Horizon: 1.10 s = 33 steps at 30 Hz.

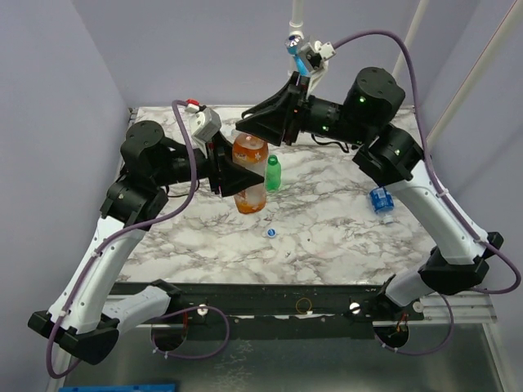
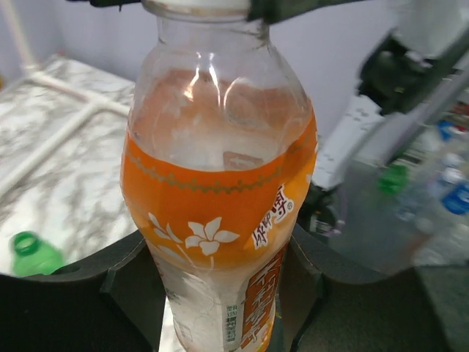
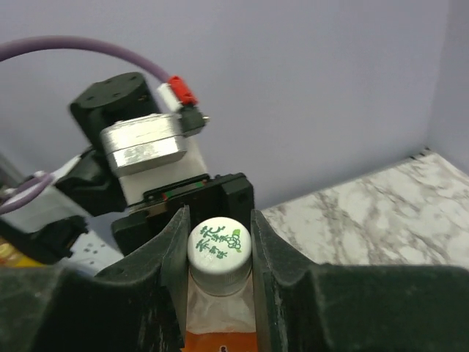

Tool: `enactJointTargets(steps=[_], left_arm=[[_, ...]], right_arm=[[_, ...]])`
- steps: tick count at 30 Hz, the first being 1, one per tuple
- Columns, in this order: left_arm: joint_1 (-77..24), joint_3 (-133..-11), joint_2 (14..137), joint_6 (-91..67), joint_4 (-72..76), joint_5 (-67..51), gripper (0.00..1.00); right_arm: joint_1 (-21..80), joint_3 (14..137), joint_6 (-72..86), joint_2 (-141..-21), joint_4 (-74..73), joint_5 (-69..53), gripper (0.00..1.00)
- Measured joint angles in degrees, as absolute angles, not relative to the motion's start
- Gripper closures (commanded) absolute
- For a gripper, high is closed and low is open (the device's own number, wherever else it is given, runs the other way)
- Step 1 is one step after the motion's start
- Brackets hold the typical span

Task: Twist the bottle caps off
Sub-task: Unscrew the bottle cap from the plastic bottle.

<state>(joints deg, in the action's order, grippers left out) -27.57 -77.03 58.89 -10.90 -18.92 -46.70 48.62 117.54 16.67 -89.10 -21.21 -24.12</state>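
The orange bottle point(image 1: 250, 153) is held upright in the air above the table point(image 1: 327, 237), and both arms meet at it. The left hand point(image 1: 234, 175) comes from the side and is closed around the lower body of the bottle, one finger on each side of the label. I think this grip is there to stop the bottle from turning. The right hand point(image 1: 249, 129) reaches in from the right, about level. In its wrist view the two fingers press on both sides of the white cap point(image 3: 216, 243), which sits on the neck with its printed top facing the camera. So this hand is closed on the cap, narrow, and it holds nothing else. One hand fixes the body and the other takes the cap, which is what a twisting move needs, and the twist seems to be the step at hand.

A green bottle point(image 1: 273, 173) stands on the table, just right of the orange one in the top view; I cannot tell if it has its cap. A small round cap point(image 1: 270, 233) lies alone on the table nearer to the arms, probably one already taken off. A bottle with a blue label point(image 1: 381, 200) lies well apart at the right.
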Motion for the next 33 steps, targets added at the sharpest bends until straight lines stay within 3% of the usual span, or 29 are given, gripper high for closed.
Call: enactJointTargets(steps=[9, 17, 18, 21, 22, 23, 28, 33], left_arm=[[-27.8, -78.3, 59.7, -18.4, -18.7, -68.8, 1.0], [-27.7, -78.3, 60.4, -20.8, -18.8, -74.8, 1.0], [-27.7, -78.3, 60.4, -21.0, -19.0, -75.1, 1.0], [-27.7, -78.3, 60.7, -21.5, -19.1, -75.5, 1.0], [-27.7, -78.3, 60.8, -21.4, -19.2, -75.5, 1.0], [-27.4, -78.3, 60.8, -21.4, -19.3, -75.4, 1.0], [-26.3, -78.3, 59.5, -13.4, -22.6, -65.1, 1.0], [-26.3, -77.6, 58.7, -1.4, -25.5, -44.4, 1.0]], right_arm=[[45.3, 100.7, 28.6, -81.9, 3.3, -49.8, 1.0], [42.6, 97.3, 36.6, -82.3, 14.1, -60.4, 0.99], [42.5, 97.1, 37.5, -82.4, 15.2, -61.4, 0.93], [42.0, 97.1, 37.4, -82.5, 14.8, -61.6, 0.28], [41.9, 97.4, 36.4, -82.4, 13.3, -60.6, 0.1], [41.9, 97.7, 35.4, -82.1, 11.6, -59.2, 0.01], [41.5, 103.4, 31.4, -81.4, 1.9, -46.7, 0.0], [45.2, 128.3, 24.4, -90.4, -17.0, -28.8, 0.0]])
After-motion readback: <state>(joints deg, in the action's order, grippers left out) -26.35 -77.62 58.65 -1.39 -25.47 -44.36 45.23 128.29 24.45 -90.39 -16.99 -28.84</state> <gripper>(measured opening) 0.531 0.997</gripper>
